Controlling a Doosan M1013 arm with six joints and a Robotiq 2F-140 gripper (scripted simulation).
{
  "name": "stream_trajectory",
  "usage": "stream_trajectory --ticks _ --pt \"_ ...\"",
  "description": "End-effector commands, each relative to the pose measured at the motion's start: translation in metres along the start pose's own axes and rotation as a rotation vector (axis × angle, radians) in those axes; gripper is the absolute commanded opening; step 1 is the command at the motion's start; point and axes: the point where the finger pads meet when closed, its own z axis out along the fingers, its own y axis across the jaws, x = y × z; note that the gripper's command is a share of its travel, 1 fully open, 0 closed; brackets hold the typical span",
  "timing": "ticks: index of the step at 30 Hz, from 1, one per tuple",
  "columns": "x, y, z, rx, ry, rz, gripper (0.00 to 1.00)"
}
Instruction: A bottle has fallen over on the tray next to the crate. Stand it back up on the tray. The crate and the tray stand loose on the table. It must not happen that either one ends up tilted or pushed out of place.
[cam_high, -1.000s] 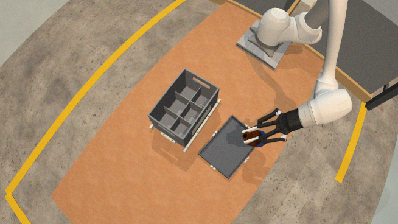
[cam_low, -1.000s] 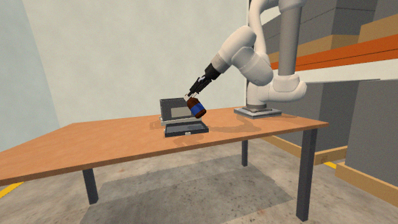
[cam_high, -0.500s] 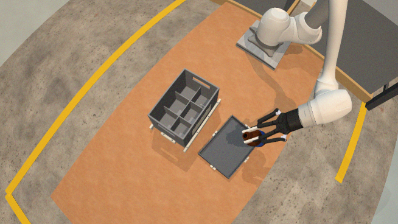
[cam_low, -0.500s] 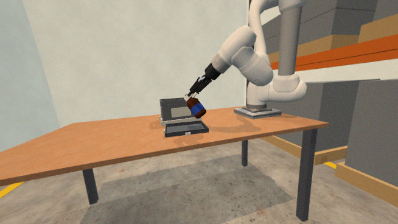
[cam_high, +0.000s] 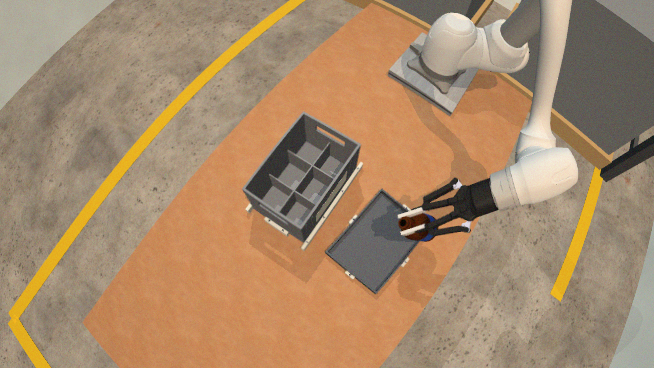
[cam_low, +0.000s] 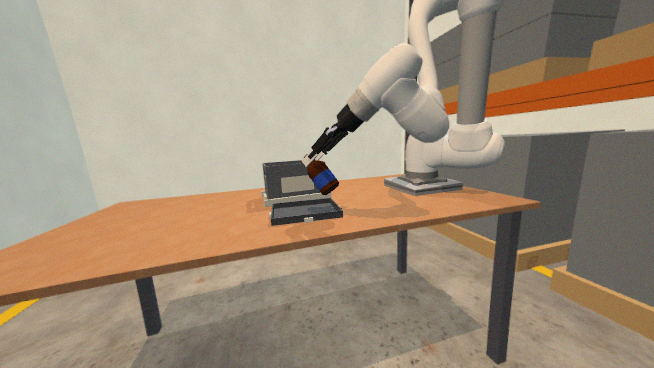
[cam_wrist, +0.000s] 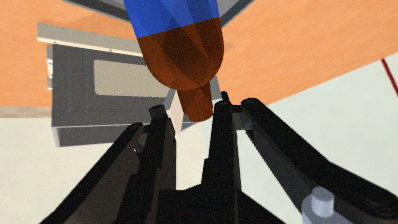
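My gripper (cam_high: 411, 224) is shut on the neck of a brown bottle (cam_high: 414, 226) with a blue label. It holds the bottle tilted in the air above the right end of the flat grey tray (cam_high: 372, 241). In the side view the bottle (cam_low: 322, 177) hangs neck-up and slanted from the gripper (cam_low: 311, 159), its base clear of the tray (cam_low: 306, 211). In the wrist view the fingers clamp the bottle's neck (cam_wrist: 197, 102), and the body with the label points away towards the tray.
A grey crate (cam_high: 303, 175) with several empty compartments stands just left of the tray; it also shows in the side view (cam_low: 289, 182). The arm's base plate (cam_high: 434, 79) is on the table's far right.
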Motion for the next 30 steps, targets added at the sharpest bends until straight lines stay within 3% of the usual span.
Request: stream_trajectory --ticks 1,30 --pt "0.0002 -0.0004 0.0002 0.002 -0.011 0.000 0.10" --pt "0.0027 0.0000 -0.0006 -0.001 -0.157 0.000 0.10"
